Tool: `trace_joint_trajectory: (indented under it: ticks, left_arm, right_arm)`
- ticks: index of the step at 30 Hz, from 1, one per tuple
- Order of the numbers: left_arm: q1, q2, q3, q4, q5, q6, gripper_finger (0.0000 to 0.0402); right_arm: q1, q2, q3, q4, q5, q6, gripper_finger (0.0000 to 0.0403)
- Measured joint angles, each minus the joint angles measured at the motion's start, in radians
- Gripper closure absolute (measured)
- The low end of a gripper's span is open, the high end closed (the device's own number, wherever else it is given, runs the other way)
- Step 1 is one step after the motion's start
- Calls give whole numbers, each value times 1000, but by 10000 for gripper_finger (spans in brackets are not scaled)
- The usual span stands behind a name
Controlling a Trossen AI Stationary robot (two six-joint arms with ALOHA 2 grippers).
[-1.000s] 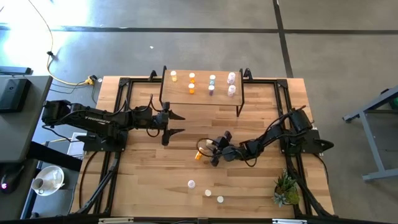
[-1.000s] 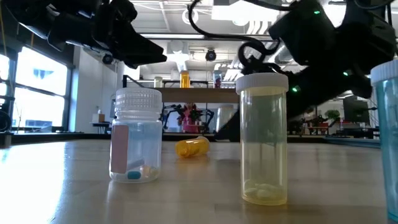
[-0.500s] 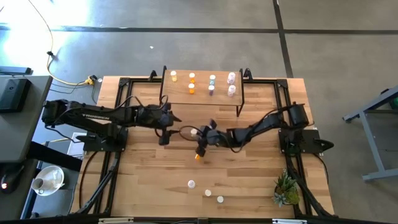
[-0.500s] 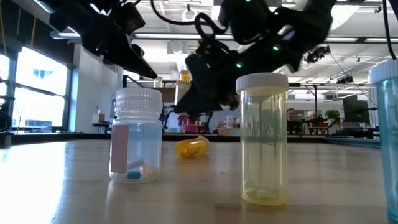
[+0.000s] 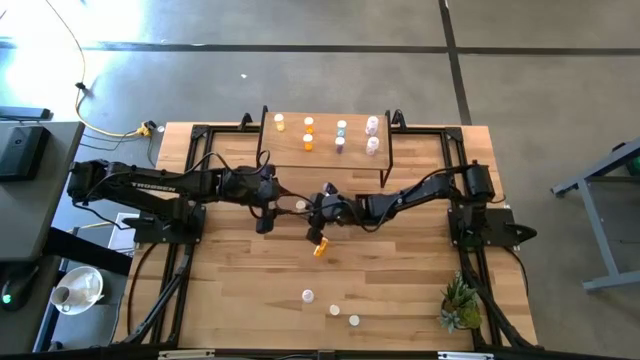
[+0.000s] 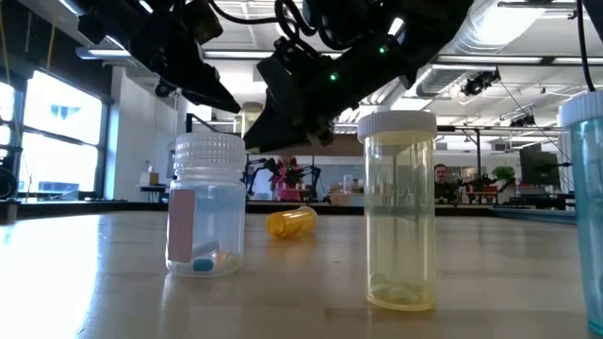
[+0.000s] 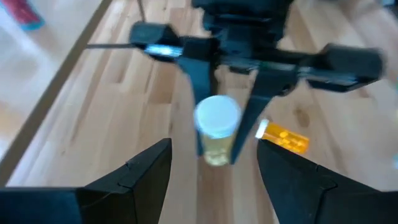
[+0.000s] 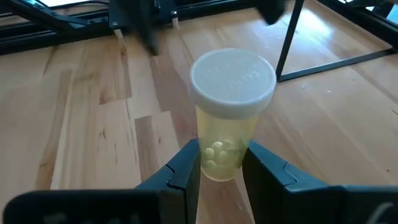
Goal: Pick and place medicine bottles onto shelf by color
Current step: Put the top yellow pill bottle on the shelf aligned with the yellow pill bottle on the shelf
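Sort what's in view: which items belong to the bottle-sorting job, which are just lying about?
Job: yellowish bottle in right pincer; orange bottle lying on table; three bottles at front edge; shelf with sorted bottles; open left pincer.
Lying about: plant.

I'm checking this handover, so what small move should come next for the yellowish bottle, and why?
Probably the left claw should ease forward around the yellowish bottle and shut on it. The right claw grips that bottle by its lower body, holding it out between the left claw's wide-open fingers, above the table.
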Motion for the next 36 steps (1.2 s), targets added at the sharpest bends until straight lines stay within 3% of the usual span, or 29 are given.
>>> trace_joint_trajectory:
  ticks: [7, 28, 36]
  left_arm:
    - [0, 0, 0, 106, 2, -68, 174]
    - [0, 66, 0, 175, -4, -70, 175]
    - [0, 66, 0, 173, -3, -60, 210]
  right_arm:
    - [-11, 0, 0, 24, -19, -23, 314]
    - [-17, 0, 0, 67, -22, -27, 314]
    - [-17, 0, 0, 72, -22, -27, 314]
